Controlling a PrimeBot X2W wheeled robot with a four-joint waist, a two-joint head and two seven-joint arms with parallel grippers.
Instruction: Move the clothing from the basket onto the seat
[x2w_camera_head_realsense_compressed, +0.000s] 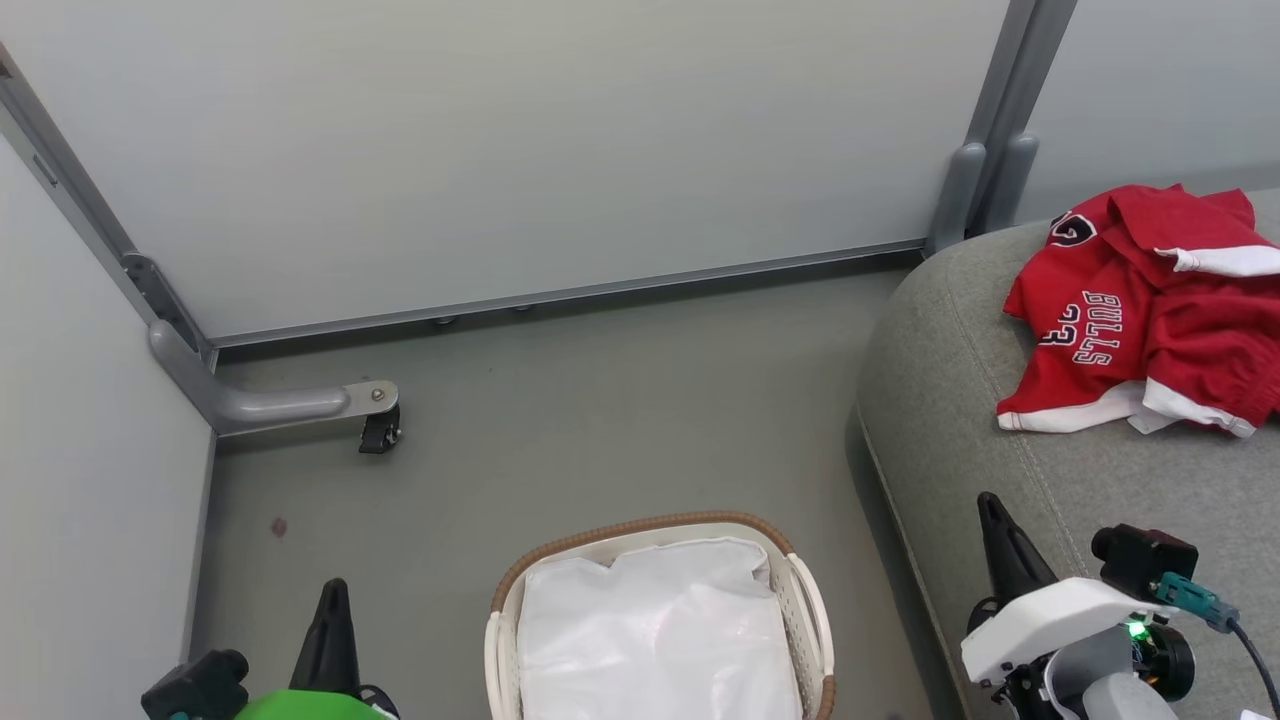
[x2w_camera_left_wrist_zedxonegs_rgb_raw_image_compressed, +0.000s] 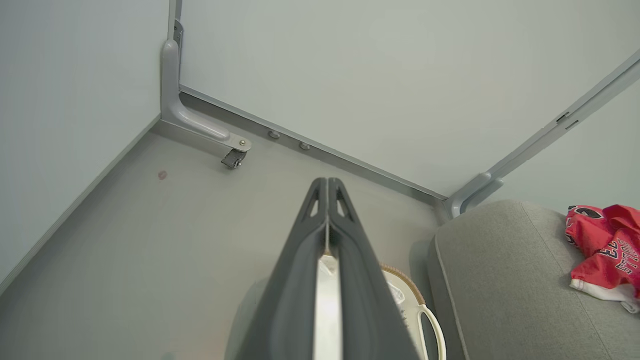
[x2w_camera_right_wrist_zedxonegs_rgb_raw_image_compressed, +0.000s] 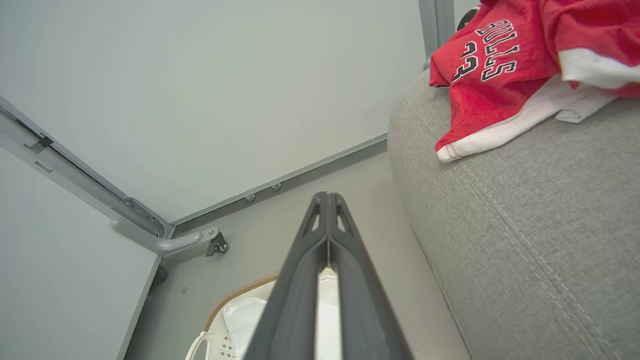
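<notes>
Left gripper (x2w_camera_head_realsense_compressed: 334, 598): low left in head view, fingers pressed together, pointing up, empty. Right gripper (x2w_camera_head_realsense_compressed: 990, 510): low right, fingers closed flat, empty, tips leaning slightly left. Left wrist (x2w_camera_head_realsense_compressed: 300, 706) green-covered, right wrist (x2w_camera_head_realsense_compressed: 1050, 615) white-cased.

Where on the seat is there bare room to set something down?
On the seat, bare cushion runs between the clothing and the rounded left edge, and from its hem toward the right hand. The far right is crowded.
</notes>
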